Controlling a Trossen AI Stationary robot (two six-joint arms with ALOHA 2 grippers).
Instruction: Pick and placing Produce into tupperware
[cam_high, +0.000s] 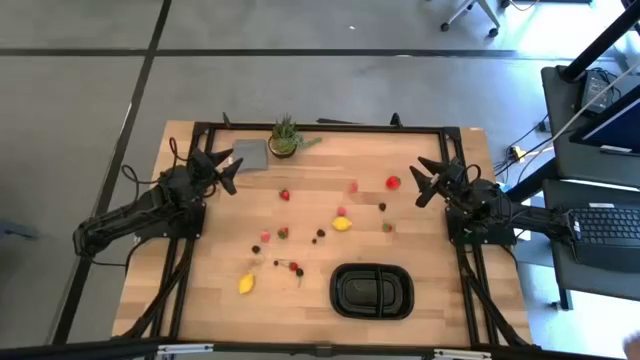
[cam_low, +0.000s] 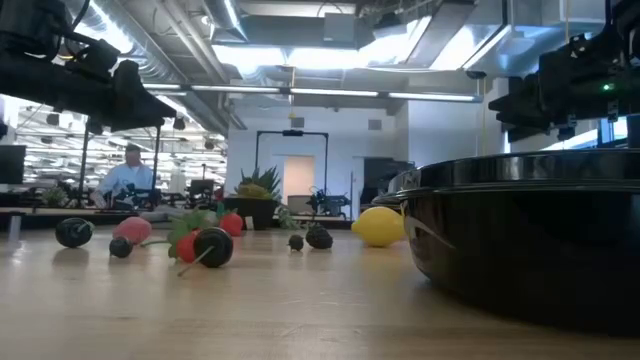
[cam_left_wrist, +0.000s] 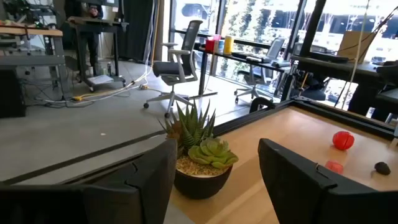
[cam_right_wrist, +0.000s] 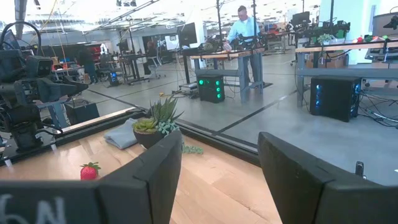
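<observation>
The produce lies scattered over the wooden table: a red strawberry (cam_high: 393, 183), a lemon (cam_high: 342, 224) mid-table, a second lemon (cam_high: 247, 283) near the front, dark cherries (cam_high: 295, 267) and small pink and red bits (cam_high: 265, 237). The black tupperware tray (cam_high: 372, 290) rests flat near the front edge, with nothing visible in it. My left gripper (cam_high: 233, 172) hovers open at the far left, facing the potted plant (cam_left_wrist: 200, 155). My right gripper (cam_high: 420, 183) hovers open at the far right, above the table beside the strawberry. Nothing is between either pair of fingers (cam_right_wrist: 158, 168).
A green potted plant (cam_high: 285, 138) and a folded grey cloth (cam_high: 250, 155) sit at the far edge near my left gripper. A black frame (cam_high: 330, 126) borders the table. Desks, chairs and a person show in the room beyond.
</observation>
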